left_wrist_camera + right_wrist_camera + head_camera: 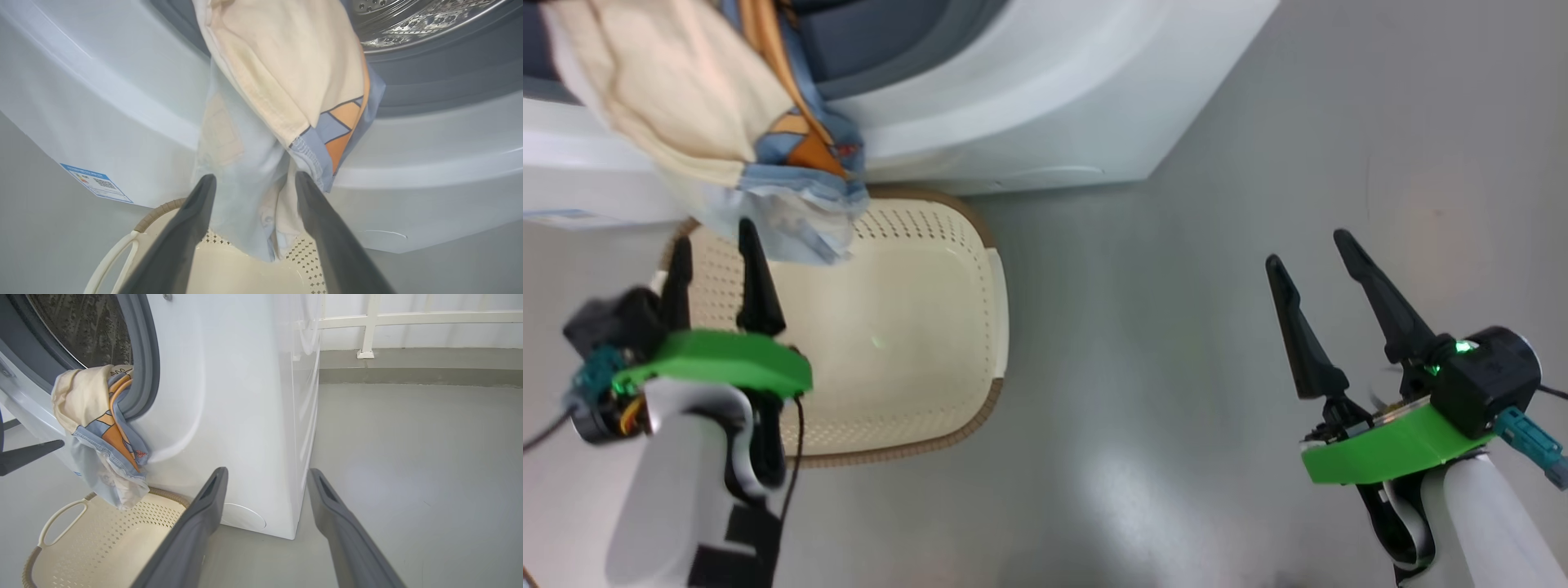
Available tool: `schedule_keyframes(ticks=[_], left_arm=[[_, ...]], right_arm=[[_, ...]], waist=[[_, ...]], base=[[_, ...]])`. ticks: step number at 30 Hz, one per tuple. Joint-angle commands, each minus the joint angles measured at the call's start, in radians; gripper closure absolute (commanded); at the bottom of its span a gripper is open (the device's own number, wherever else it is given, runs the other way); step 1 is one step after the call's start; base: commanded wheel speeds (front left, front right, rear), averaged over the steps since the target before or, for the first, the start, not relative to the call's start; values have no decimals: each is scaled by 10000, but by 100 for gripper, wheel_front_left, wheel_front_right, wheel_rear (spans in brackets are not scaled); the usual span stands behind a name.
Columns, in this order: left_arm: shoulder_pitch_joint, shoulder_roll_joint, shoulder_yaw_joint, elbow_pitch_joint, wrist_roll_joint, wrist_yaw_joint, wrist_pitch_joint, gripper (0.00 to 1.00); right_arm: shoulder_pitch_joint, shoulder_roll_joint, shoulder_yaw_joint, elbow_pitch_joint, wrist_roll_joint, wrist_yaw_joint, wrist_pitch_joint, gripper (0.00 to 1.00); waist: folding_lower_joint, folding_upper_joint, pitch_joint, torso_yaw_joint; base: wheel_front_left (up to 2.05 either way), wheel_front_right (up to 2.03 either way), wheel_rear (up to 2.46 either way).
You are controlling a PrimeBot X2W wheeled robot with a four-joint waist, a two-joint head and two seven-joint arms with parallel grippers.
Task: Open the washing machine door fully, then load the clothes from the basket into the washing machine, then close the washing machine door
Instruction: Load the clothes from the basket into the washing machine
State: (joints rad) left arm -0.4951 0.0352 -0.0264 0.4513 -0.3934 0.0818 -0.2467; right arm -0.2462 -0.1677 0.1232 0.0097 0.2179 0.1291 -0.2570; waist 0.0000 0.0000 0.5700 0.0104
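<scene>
Over grey rubber gasket [141,367], soft crumpled clothes [102,433] drape.

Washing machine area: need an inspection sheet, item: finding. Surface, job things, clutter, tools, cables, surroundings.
Surface: grey floor, smooth, with glossy patches.
Job's things: washing machine opening uncovered, steel drum visible. Clothes draped over the lower lip, partly out, end dangling over the basket. Basket has nothing lying in it and stands against the machine's front.
Clutter: nothing seen.
Tools: left tool open, over the basket, aimed at the dangling cloth, not gripping. Right tool open, over the floor, holding nothing.
Cables: thin black cable hanging loose by the left wrist.
Surroundings: white railing by the wall; blue label on the machine.
</scene>
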Motion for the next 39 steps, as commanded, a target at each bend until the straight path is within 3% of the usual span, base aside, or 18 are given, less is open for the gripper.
schedule_keyframes(ticks=[1,5,13,23,24,25,27,28,39], left_arm=[[-417,405,278,95,79,-59,-90,0],[-1149,495,490,658,-56,-205,-125,0],[-2218,707,787,1590,-162,-975,-147,0],[-2777,635,1269,1757,466,-1176,-149,0],[-2811,617,1316,1728,538,-1191,-149,6],[-2842,594,1365,1679,609,-1205,-150,51],[-2870,548,1460,1601,745,-1232,-150,78],[-2879,522,1509,1578,795,-1247,-150,99],[-2189,277,1756,916,1024,-1476,-150,100]], right_arm=[[-76,-15,307,-261,-127,16,-48,0],[-291,-23,410,-253,-99,16,-48,0],[-582,-45,626,-278,-65,16,-48,0],[-740,19,887,-195,-30,16,-48,0],[-750,23,898,-191,-22,16,-48,0],[-754,23,897,-189,-15,16,-48,0],[-753,29,866,-181,1,16,-48,0],[-749,32,852,-175,5,16,-48,0],[-683,161,742,-71,52,16,-48,0]], waist=[[0,0,653,-394],[0,0,1022,-546],[0,0,1460,-774],[0,0,1589,-955],[0,0,1595,-966],[0,0,1606,-969],[0,0,1608,-966],[0,0,1602,-961],[0,0,1313,-705]], base=[[0,0,0],[0,0,0],[0,0,0],[0,0,0],[0,0,0],[0,0,0],[0,0,0],[0,0,0],[0,0,0]])
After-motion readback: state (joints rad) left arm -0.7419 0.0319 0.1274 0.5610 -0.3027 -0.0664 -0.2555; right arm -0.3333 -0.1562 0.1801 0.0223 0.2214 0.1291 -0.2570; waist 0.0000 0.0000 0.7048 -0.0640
